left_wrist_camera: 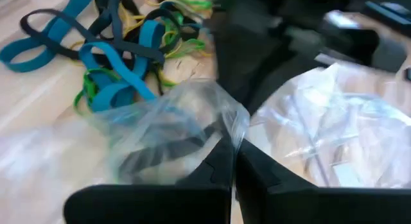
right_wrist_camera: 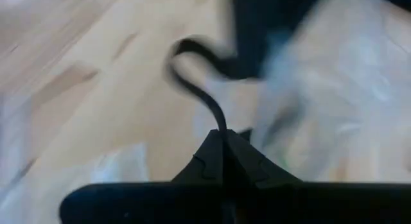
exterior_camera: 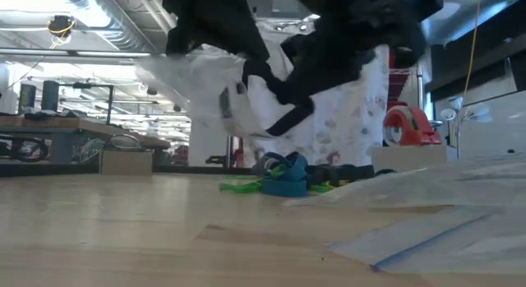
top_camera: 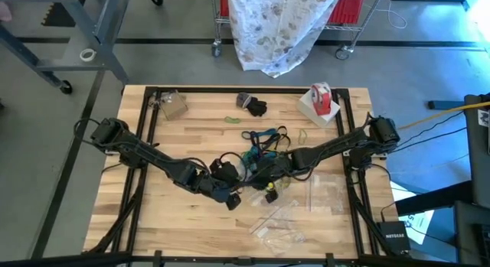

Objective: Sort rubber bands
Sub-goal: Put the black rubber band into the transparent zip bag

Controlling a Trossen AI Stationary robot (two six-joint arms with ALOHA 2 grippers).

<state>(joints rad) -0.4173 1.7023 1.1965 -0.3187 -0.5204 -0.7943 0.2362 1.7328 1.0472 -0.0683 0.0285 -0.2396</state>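
Evidently bagging is the step in hand: at centre frame the left gripper (left_wrist_camera: 232,161) is clenched on a clear plastic bag (left_wrist_camera: 168,124), the right gripper (right_wrist_camera: 223,152) pinching a black rubber band (right_wrist_camera: 199,76). Remaining rubber bands (top_camera: 264,137) lie just above. Next, the band needs threading into the bag's mouth.

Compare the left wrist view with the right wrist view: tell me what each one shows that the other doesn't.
Only the left wrist view shows the pile of rubber bands, teal-blue, green, black and tan, lying on the table, and the left gripper shut on the edge of a clear plastic bag with dark bands inside.

Only the right wrist view shows the right gripper shut on a single black rubber band, which curls up from its fingertips.

Both show the wooden tabletop and clear bag plastic close by.
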